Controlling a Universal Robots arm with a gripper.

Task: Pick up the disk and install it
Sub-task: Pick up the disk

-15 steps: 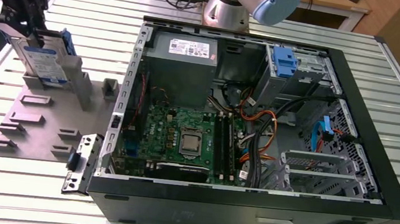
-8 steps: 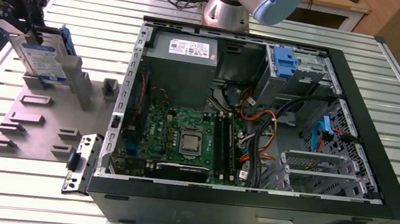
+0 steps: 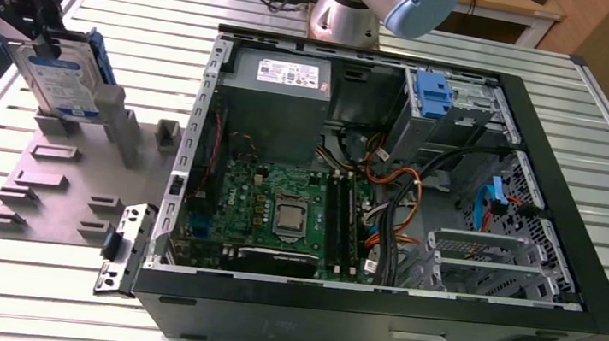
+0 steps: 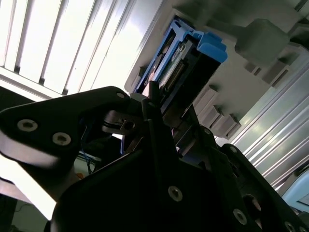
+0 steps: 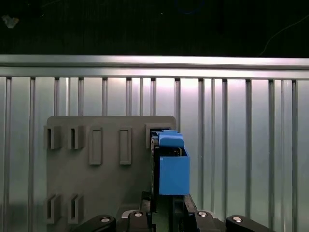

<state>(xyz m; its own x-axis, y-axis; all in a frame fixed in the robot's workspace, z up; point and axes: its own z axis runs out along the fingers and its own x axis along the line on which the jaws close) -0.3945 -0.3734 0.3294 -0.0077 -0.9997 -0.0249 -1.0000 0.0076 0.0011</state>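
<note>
The disk is a silver-grey drive with a white-and-blue label in a blue carrier rail. It stands on edge over a slot at the far end of the grey holder plate, at the exterior view's left. My gripper comes down on its top edge and is shut on it. In both wrist views the black fingers flank the disk, whose blue end tab points away from me. The gripper grips it near the connector end.
An open black computer case lies on the slatted metal table at the exterior view's right, with the motherboard, cables and a drive bay holding a blue clip. The arm's base stands behind the case. Several empty slots dot the holder plate.
</note>
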